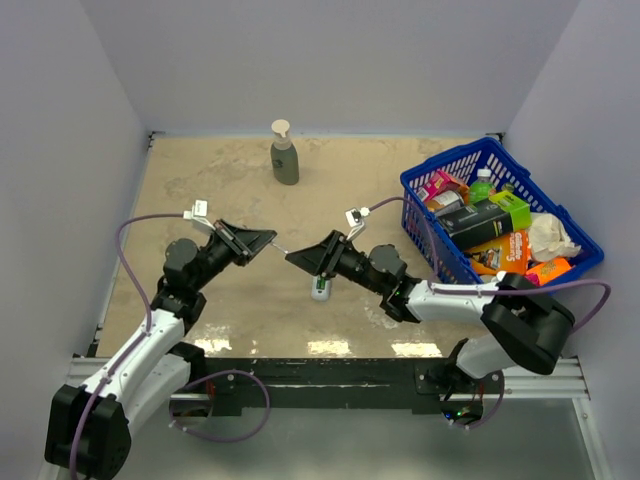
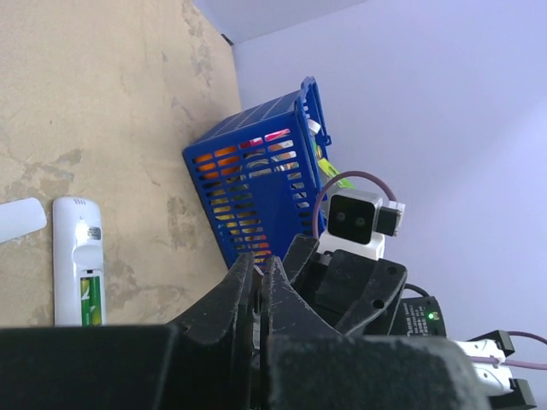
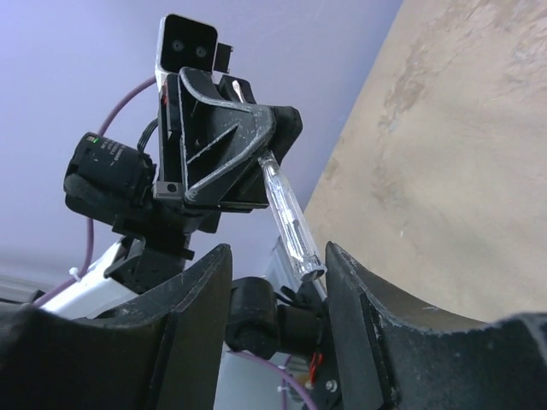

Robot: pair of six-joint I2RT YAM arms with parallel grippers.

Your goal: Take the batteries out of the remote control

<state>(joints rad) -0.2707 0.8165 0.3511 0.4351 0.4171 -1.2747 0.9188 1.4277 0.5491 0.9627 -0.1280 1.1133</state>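
Observation:
The remote control lies on the tan table, back side up, with a green battery showing in its open recess. From above, the remote control is partly hidden under my right gripper. My left gripper is shut on a thin clear stick that points at the right gripper. The right gripper stands open. The stick's free end lies between its fingers, close to the right-hand one, and neither finger presses on it. In the left wrist view, the left gripper has its jaws together.
A small flat white cover piece lies next to the remote's top end. A blue basket full of packages stands at the right. At the back middle of the table is a grey soap dispenser.

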